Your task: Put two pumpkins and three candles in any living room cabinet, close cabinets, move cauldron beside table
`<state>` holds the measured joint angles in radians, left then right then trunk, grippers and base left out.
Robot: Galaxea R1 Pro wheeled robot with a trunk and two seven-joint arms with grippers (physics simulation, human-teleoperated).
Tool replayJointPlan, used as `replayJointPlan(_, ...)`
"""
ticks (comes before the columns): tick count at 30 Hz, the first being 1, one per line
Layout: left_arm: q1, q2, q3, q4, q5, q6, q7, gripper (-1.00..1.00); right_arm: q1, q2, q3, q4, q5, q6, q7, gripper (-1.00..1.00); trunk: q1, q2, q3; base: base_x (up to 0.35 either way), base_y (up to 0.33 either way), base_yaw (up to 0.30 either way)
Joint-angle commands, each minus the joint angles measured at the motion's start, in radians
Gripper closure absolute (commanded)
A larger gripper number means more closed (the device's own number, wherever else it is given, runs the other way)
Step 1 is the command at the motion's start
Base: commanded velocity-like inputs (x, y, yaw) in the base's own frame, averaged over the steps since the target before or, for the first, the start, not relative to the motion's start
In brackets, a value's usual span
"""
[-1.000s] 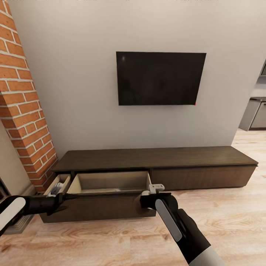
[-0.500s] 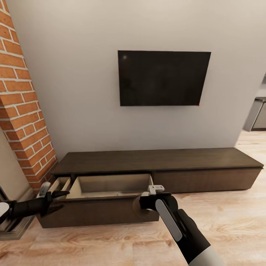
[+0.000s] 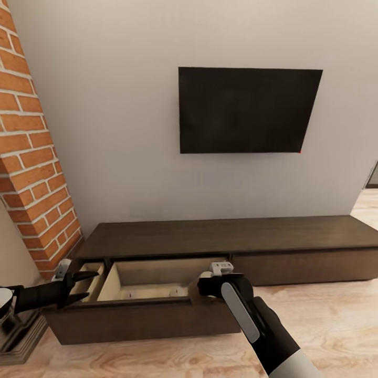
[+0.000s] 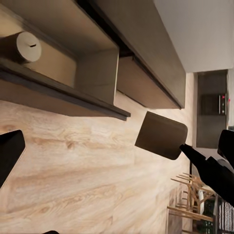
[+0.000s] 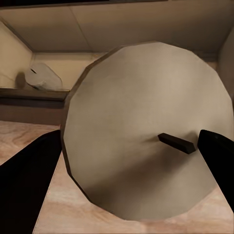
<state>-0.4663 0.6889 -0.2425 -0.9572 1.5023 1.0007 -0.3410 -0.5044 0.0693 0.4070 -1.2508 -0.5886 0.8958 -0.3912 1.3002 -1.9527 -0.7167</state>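
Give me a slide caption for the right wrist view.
Right claw holding a pale candle, wick end showing, before the open cabinet drawer where another candle lies.

No readable text, label, brand, number or sign shows on anything here

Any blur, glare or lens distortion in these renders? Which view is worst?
Head view: sharp, flat even light, no glare; the TV looks skewed toward the right edge, wide-angle distortion. Left wrist view: sharp, soft shadow under the open cabinet drawer. Right wrist view is worst: the candle between the right gripper fingers sits so close it looks soft, and the fingers read as black shapes.
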Motion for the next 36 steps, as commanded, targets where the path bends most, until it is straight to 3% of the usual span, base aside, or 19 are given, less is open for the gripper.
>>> replayJointPlan(1,-0.001,0.001,-0.003,0.001,-0.006,-0.001,-0.010,-1.00,-0.001,0.000,0.001,-0.001,-0.010,0.002,-0.011,1.00,0.000,0.000,-0.001,0.292,0.192,0.000)
replayJointPlan(17,-0.001,0.000,-0.004,-0.001,-0.006,-0.001,-0.010,-1.00,0.000,-0.002,0.000,-0.002,-0.011,0.002,-0.010,1.00,0.000,0.000,-0.001,0.295,0.182,-0.006)
replayJointPlan(25,0.000,-0.001,-0.004,-0.003,-0.007,-0.001,-0.010,-1.00,-0.001,-0.003,-0.001,-0.002,-0.011,0.002,-0.009,1.00,0.000,0.000,0.000,0.287,0.007,-0.069)
replayJointPlan(36,-0.001,-0.003,-0.004,-0.010,-0.007,-0.001,-0.010,-1.00,-0.001,-0.001,-0.002,0.012,-0.011,-0.001,-0.008,1.00,0.000,0.000,0.000,0.042,-0.025,-0.001)
